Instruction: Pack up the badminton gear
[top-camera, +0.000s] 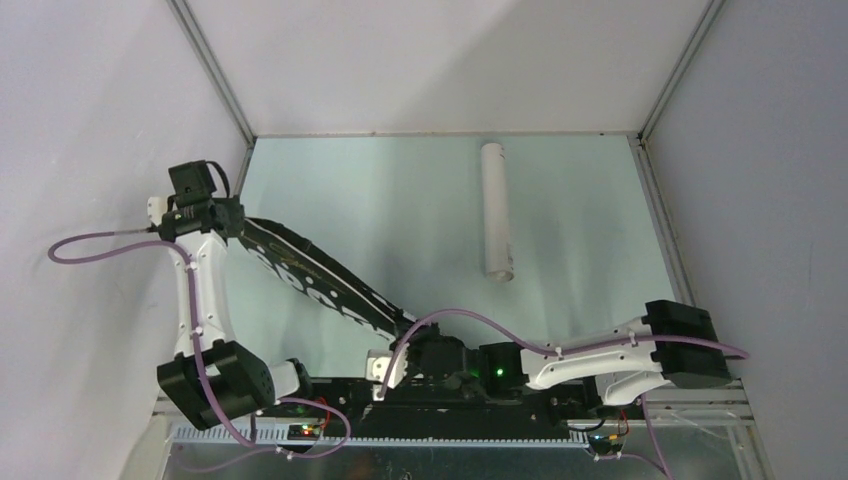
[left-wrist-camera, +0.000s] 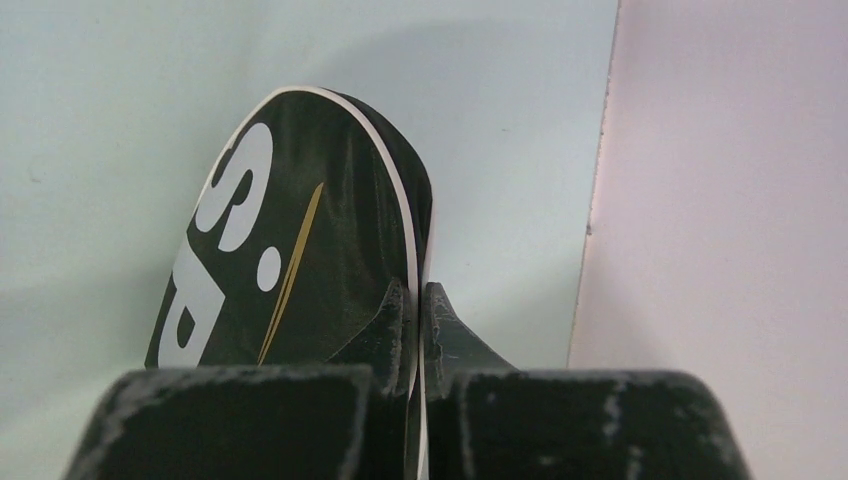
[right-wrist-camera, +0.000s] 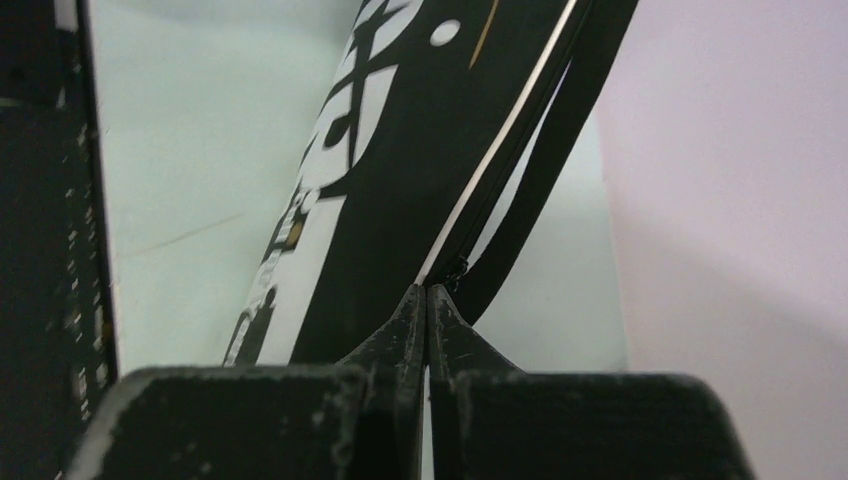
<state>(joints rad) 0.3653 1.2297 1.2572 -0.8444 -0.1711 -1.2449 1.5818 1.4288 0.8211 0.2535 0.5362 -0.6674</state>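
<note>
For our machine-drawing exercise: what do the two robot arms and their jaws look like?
The left arm and right arm have white links with black joint housings. Purple cables run along both. A green light glows on the right arm. The jaws are black, tapered, scuffed grey.

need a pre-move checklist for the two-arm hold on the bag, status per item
1. Left gripper pinching the bag rim at its rounded end: ok.
2. Right gripper shut on the bag at the zipper: ok.
3. Pull tab actually in that grip: cannot tell.
4. White tube lying on the table, apart from the bag: ok.
5. Bag contents: cannot tell, hidden.
</note>
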